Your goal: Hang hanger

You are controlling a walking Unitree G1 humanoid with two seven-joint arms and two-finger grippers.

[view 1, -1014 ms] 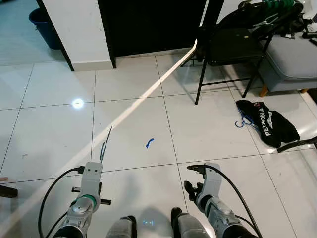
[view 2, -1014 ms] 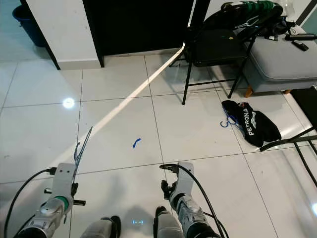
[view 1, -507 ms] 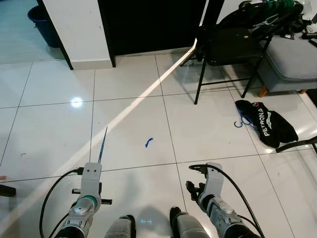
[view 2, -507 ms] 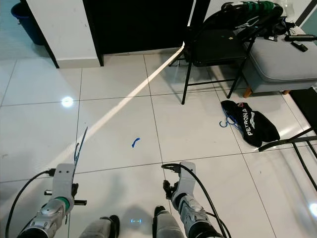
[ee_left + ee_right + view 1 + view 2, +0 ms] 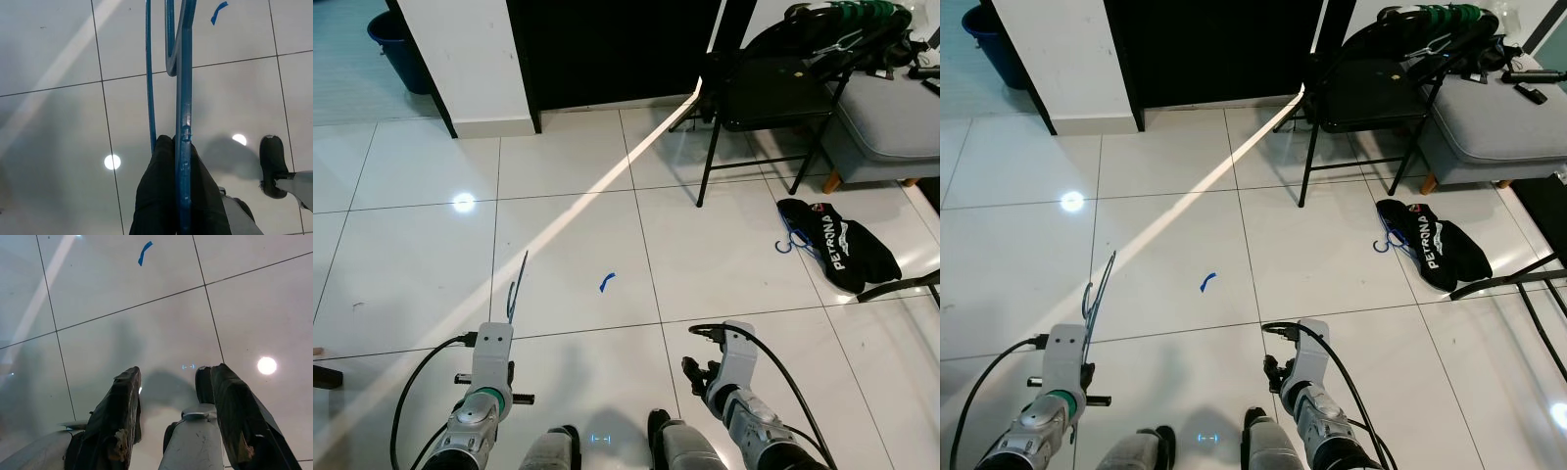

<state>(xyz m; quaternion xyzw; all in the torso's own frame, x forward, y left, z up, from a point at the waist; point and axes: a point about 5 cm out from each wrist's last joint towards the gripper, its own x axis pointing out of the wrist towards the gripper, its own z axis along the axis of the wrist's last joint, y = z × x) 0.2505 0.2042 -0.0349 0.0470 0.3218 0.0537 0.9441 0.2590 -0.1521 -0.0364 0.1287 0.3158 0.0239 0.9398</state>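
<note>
We see glossy white floor tiles, a smooth blue hanger with chipped paint, matt black fingers, scuffed.

Glossy white tiled floor crossed by a diagonal band of light. A white wall beside a dark doorway. A black folding chair stands next to a grey sofa.
</note>
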